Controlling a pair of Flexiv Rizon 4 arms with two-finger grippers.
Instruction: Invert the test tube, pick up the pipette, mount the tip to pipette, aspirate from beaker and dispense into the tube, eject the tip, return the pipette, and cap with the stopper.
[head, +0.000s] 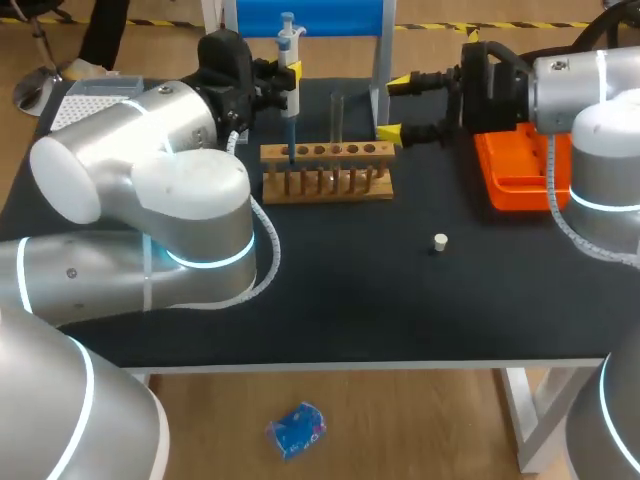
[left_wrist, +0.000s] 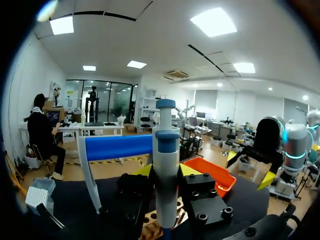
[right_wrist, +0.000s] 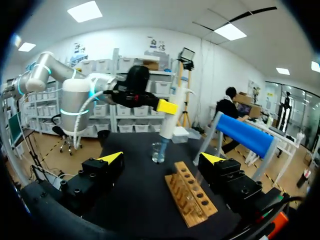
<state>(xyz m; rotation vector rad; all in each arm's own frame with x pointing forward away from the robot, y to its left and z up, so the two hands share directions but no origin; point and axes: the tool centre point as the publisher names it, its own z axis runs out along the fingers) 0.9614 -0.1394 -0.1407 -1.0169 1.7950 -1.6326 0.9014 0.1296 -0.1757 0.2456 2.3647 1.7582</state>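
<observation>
My left gripper (head: 283, 78) is shut on the white and blue pipette (head: 288, 60), held upright near the wooden rack (head: 327, 172). In the left wrist view the pipette (left_wrist: 166, 165) stands between the yellow tips. A clear test tube (head: 337, 115) stands in the rack. From the right wrist view the pipette (right_wrist: 175, 117) hangs over a small glass beaker (right_wrist: 158, 152). My right gripper (head: 396, 106) is open beside the rack's right end with nothing in it; its own view shows the gripper (right_wrist: 161, 157) facing the beaker and rack (right_wrist: 192, 197). A white stopper (head: 440, 240) lies on the mat.
An orange tray (head: 520, 175) sits at the back right under my right arm. A tip box (head: 95, 100) is at the back left. A blue-barred stand (head: 310, 20) rises behind the rack. The black mat (head: 380, 290) in front is bare apart from the stopper.
</observation>
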